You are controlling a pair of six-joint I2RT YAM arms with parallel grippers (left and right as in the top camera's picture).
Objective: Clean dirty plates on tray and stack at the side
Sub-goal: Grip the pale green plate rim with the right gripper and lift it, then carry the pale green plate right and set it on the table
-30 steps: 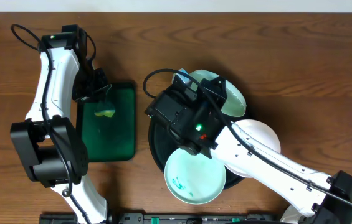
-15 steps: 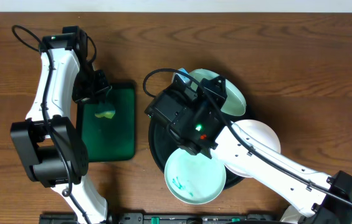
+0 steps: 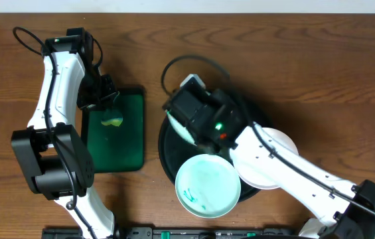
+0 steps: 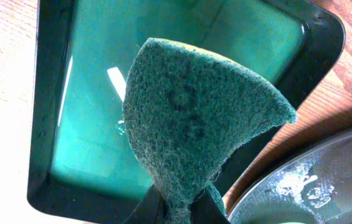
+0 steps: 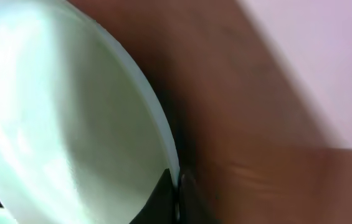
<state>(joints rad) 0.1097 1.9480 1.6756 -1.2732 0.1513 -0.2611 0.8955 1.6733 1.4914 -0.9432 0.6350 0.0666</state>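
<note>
Your right claw (image 5: pixel 177 196) is clamped on the rim of a mint plate (image 5: pixel 57 112), jaws closed on its thin edge. The wrist view is blurred, but the plate stands steeply tilted, with its pale face spreading up and to the left of the fingers. Overhead, the black tray (image 3: pixel 167 156) lies directly beneath this claw. A second mint plate (image 3: pixel 207 186), streaked with teal smears, sits nearer you than the claw, on the tray's near rim. The white plate (image 3: pixel 288 145) rests on the tray to the claw's right, partly hidden under the arm. Your left claw (image 4: pixel 177 210) grips a green sponge (image 4: pixel 194 118), pinched at its narrow end so that it fans out ahead of the fingers. The green tray (image 4: pixel 57 93) lies straight below that claw, on the wood tabletop (image 3: pixel 306 53), well apart from the plates.
</note>
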